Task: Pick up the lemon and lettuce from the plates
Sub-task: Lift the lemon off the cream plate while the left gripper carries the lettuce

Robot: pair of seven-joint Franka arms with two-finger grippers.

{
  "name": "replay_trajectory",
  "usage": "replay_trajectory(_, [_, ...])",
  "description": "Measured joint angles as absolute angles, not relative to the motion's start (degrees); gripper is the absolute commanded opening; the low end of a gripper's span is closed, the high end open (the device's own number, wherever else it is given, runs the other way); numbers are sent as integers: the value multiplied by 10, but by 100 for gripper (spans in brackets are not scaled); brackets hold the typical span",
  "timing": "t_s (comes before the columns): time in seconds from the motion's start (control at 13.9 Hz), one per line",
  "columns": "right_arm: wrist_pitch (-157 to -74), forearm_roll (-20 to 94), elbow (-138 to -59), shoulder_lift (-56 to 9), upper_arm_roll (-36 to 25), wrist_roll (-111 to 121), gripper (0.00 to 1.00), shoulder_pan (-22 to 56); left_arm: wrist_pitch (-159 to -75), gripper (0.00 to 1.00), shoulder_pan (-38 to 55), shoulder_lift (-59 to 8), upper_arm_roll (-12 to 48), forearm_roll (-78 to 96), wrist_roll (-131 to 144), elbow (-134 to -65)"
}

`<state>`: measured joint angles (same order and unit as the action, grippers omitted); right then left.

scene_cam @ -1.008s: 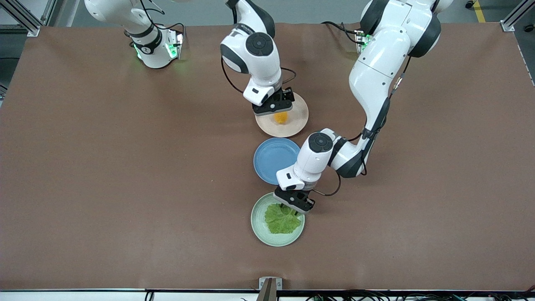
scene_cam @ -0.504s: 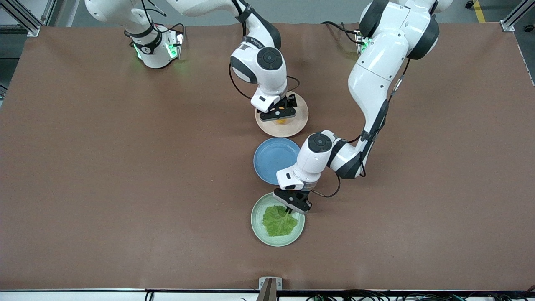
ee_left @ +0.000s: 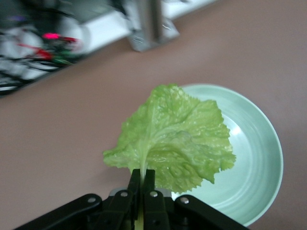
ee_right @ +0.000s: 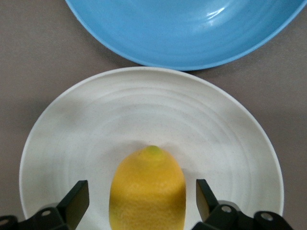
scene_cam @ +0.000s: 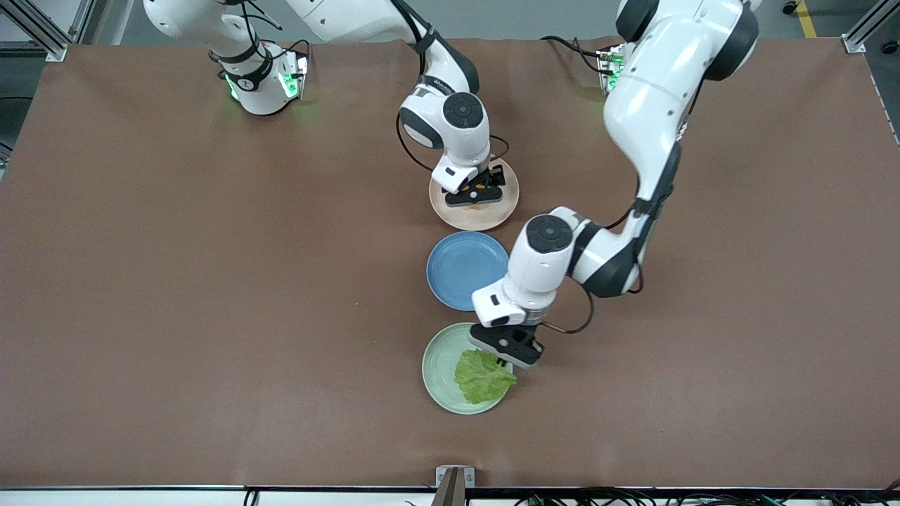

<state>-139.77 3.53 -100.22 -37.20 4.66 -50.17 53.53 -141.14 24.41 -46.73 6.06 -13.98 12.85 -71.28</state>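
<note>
My left gripper point(scene_cam: 508, 355) is shut on the pale stem of the green lettuce leaf point(scene_cam: 484, 377), seen close in the left wrist view point(ee_left: 175, 139) with the gripper point(ee_left: 142, 179) pinching the stem. The leaf hangs over the mint green plate point(scene_cam: 437, 365) point(ee_left: 259, 167), at its edge toward the left arm's end. My right gripper point(scene_cam: 477, 194) is low over the beige plate point(scene_cam: 492, 215) and hides the lemon there. In the right wrist view the yellow lemon point(ee_right: 147, 189) lies on that plate point(ee_right: 216, 124) between the open fingers point(ee_right: 76, 201), gripper point(ee_right: 141, 199) astride it.
An empty blue plate point(scene_cam: 460, 270) point(ee_right: 192, 28) lies between the two task plates, close to both. The brown table mat point(scene_cam: 211, 281) spreads wide toward both ends. A metal bracket point(scene_cam: 454, 478) sits at the table's near edge.
The left gripper closed on the lettuce stem and pulled the leaf toward the left arm's end of the mint plate. The right gripper came down around the lemon.
</note>
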Motion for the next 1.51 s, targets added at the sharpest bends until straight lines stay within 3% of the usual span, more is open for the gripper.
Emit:
replay_trajectory(0.14, [-1397,35,-997,-376,46,-502,51,536,-1297,0,204,-400,68,-127,127,-724])
replay_trajectory(0.29, [-1396,35,-996,-376,46,-502,30,539,-1197,0,164,-346,70,-126,124,-748])
replay_trajectory(0.43, [-1395,35,-995,-376,46,-502,12,542,-1165,0,131,-317,71,-126,122,-794])
replay_trajectory(0.5, [-1395,35,-995,-377,46,-502,8,543,-1164,0,114,-314,71,-126,122,-817])
replay_trajectory(0.72, [-1354,34,-984,-373,38,-502,9,543,-1196,0,58,-321,71,-126,110,-885])
replay_trajectory(0.94, [-1216,34,-955,-309,5,-502,11,530,-1315,1,16,-330,71,-126,103,-977])
replay_trajectory(1.01, [-1163,33,-951,-271,-2,-502,11,512,-1339,11,7,-336,71,-126,103,-996])
replay_trajectory(1.08, [-1109,33,-949,-227,-6,-501,11,482,-1351,30,1,-342,71,-126,103,-1007])
replay_trajectory(1.15, [-1061,31,-949,-183,-7,-484,11,444,-1356,42,-2,-347,72,-126,102,-1010])
replay_trajectory(1.22, [-1017,31,-951,-143,-8,-445,11,399,-1358,93,-3,-348,72,-126,102,-1009])
replay_trajectory(1.3, [-982,30,-955,-110,-9,-397,11,353,-1358,100,-3,-348,72,-126,102,-1008])
replay_trajectory(1.51, [-944,29,-985,-58,-13,-215,11,199,-1360,100,-3,-341,73,-126,102,-995])
